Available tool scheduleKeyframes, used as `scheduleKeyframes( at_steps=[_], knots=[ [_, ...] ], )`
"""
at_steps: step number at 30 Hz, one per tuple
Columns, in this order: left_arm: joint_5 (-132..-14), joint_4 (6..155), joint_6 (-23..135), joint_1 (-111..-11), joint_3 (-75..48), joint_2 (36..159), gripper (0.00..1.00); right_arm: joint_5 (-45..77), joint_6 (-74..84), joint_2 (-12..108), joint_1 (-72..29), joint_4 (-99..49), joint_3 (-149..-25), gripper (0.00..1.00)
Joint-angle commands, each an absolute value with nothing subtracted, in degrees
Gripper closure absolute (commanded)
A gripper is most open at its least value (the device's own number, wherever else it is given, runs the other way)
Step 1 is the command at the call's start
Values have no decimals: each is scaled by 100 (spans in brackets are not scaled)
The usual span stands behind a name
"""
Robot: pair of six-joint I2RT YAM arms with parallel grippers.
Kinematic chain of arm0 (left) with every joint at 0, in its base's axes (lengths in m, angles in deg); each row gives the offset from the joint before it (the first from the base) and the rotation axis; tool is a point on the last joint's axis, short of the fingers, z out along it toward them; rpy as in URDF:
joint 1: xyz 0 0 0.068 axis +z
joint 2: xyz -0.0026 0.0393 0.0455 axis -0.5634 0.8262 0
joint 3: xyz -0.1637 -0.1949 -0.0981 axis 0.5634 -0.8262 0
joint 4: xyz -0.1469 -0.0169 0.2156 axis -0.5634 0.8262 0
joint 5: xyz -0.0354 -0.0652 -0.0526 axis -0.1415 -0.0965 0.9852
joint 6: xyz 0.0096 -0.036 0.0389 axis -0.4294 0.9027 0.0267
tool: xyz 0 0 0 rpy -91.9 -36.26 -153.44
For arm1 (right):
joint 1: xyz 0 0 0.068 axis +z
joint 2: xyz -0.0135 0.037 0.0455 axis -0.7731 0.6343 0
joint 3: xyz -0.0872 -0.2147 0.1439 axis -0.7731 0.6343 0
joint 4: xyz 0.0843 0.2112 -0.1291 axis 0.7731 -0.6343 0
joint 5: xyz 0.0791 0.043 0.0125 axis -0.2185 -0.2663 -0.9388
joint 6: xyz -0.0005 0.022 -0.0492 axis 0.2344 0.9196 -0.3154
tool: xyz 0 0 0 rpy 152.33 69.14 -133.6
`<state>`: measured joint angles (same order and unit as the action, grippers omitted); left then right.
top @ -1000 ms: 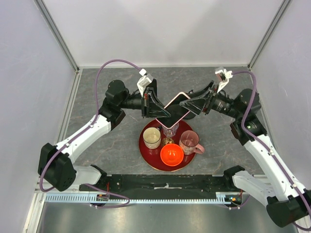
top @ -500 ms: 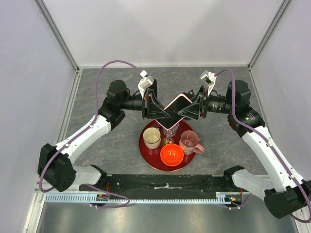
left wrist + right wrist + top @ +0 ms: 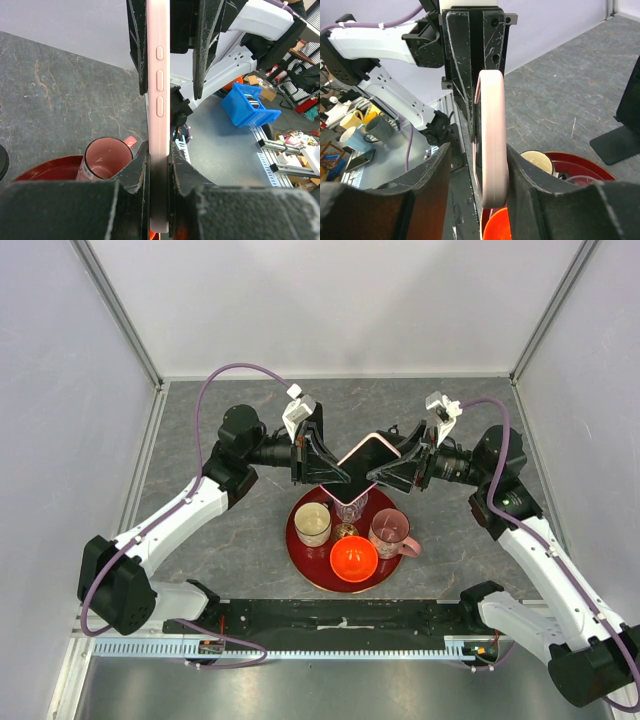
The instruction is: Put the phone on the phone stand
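Observation:
The pink-cased phone hangs in the air over the red tray, held between the two grippers. My left gripper is shut on its lower end; in the left wrist view the phone stands edge-on, clamped between my jaws. My right gripper is open around the other end. In the right wrist view the phone sits between my fingers, close to the right one, with a gap on the left. The disc-base phone stand is partly in view, behind my right gripper.
A red round tray below holds a cream cup, a pink mug, an orange bowl and a clear glass. A black upright slab stand stands on the table beyond the tray.
My right gripper came in from the right and now straddles the phone's upper end. The wrist has drawn back a little since half a second ago. My left gripper holds the phone almost still.

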<state>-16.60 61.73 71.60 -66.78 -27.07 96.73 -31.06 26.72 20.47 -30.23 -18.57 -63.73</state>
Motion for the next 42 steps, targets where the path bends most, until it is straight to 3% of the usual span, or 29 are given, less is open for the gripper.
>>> scheduleKeyframes(
  at_steps=[1,7,12,15,16,18,20,21,22,25,26,28,32,36,42],
  knots=[
    [-1484,5618,7307,-6698,-2679,9564,98,-3334,2921,2101,-3024,-1086,-6467,50],
    [-1370,5495,7378,-6725,-2688,9599,98,-3351,3008,2145,-3024,-1006,-6546,54],
    [-1220,5416,7369,-6830,-2714,9608,98,-3553,2903,2206,-3033,-1094,-6573,65],
    [-1133,5398,7351,-6883,-2714,9626,98,-3623,2868,2224,-3033,-1086,-6546,83],
    [-1132,5398,7334,-6892,-2714,9626,98,-3632,2885,2224,-3024,-1077,-6555,100],
    [-1167,5415,7290,-6901,-2723,9608,96,-3336,2894,2181,-3016,-1156,-6573,100],
    [-1586,5687,6906,-6892,-2705,9547,82,-2705,2790,1945,-3024,-1653,-6625,100],
    [-1816,6141,6703,-6892,-2714,9425,55,-2301,2354,1847,-3024,-2075,-6713,100],
    [-2114,6328,6510,-6892,-2731,9345,45,-1383,2167,1750,-3024,-2418,-6931,100],
    [-3580,6830,5876,-6901,-2889,9038,32,421,1701,1408,-3024,-3861,-7397,100],
    [-4394,6874,5831,-6901,-2907,8985,31,846,1621,1215,-3024,-4342,-7477,100],
    [-5301,6927,5874,-6927,-2890,8975,39,1506,1410,1021,-3024,-4740,-7635,100],
    [-6332,6735,5806,-7399,-2820,9370,46,3561,1260,573,-3024,-5497,-7698,100],
    [-7511,6541,5322,-7867,-2548,10248,43,3944,1251,396,-3024,-5559,-7610,100],
    [-8295,5935,4961,-8078,-2020,11418,41,3611,1225,370,-3024,-5718,-7645,100]
  ],
)
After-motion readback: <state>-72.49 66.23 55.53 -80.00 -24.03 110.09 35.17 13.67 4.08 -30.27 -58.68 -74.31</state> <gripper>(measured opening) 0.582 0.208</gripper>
